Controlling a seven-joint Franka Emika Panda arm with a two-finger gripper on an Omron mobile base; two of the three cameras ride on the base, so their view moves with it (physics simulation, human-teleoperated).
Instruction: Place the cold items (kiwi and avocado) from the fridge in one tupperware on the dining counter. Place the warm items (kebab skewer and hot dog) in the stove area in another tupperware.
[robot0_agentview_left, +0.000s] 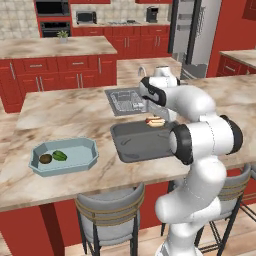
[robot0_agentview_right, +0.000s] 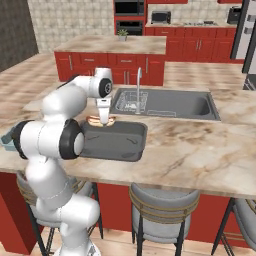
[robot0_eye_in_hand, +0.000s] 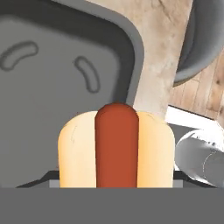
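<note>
My gripper (robot0_agentview_left: 159, 116) hangs over the far rim of the grey tupperware (robot0_agentview_left: 140, 145) on the dining counter, shut on the hot dog (robot0_agentview_left: 155, 121). From the right base view, the gripper (robot0_agentview_right: 104, 118) points straight down with the hot dog (robot0_agentview_right: 94, 120) at its tips, just above the grey tupperware (robot0_agentview_right: 117, 142). The hand view looks down the hot dog (robot0_eye_in_hand: 116, 151), with the grey tupperware (robot0_eye_in_hand: 43, 87) beneath it. A light blue tupperware (robot0_agentview_left: 65, 167) at the left holds the kiwi (robot0_agentview_left: 46, 159) and the avocado (robot0_agentview_left: 59, 155). The kebab skewer is out of view.
A steel sink (robot0_agentview_right: 165, 102) with a faucet (robot0_agentview_right: 138, 80) lies just behind the grey tupperware. Grey stools (robot0_agentview_left: 110, 210) (robot0_agentview_right: 162, 205) stand under the counter's front edge. The fridge (robot0_agentview_left: 200, 30) stands at the back right. Bare marble counter (robot0_agentview_right: 200, 150) stretches to the right.
</note>
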